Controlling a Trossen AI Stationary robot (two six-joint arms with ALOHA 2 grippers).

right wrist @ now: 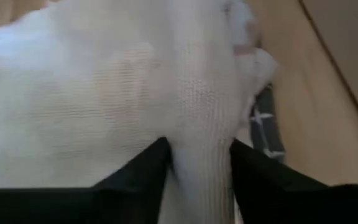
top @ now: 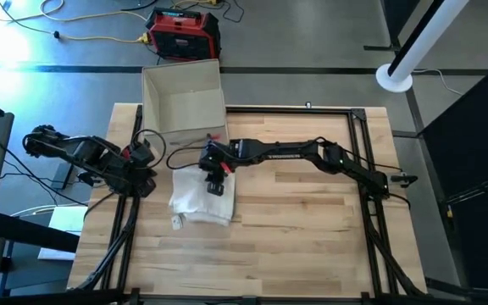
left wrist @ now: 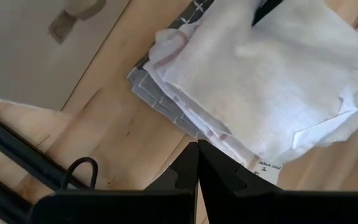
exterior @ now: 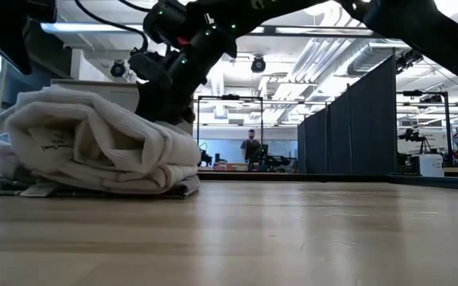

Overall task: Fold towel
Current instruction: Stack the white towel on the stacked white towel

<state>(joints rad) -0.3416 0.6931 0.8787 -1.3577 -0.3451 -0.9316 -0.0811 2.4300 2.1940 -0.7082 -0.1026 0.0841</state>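
Observation:
A white towel (top: 200,198) lies bunched in several folds on the wooden table, left of centre; in the low view the towel (exterior: 94,147) is a thick stack. A grey checked cloth (left wrist: 149,94) shows under its edge. My right gripper (top: 217,176) reaches in from the right and sits on the towel's far part, shut on a ridge of cloth (right wrist: 201,155). My left gripper (left wrist: 197,158) is shut and holds nothing; it hovers by the table's left edge (top: 142,176), just left of the towel. My right gripper pinches a raised fold of the white towel (right wrist: 201,146) between its two fingers (right wrist: 151,168), at the towel's far right part. The fingers come from above, slanting down from the right. The rest of the towel lies slack on the table.
An open cardboard box (top: 183,100) stands at the table's far left, just beyond the towel. A black frame (top: 358,114) runs around the table's edges. Bare wood (top: 312,229) stretches to the right and near side. People stand in the room behind (exterior: 251,151).

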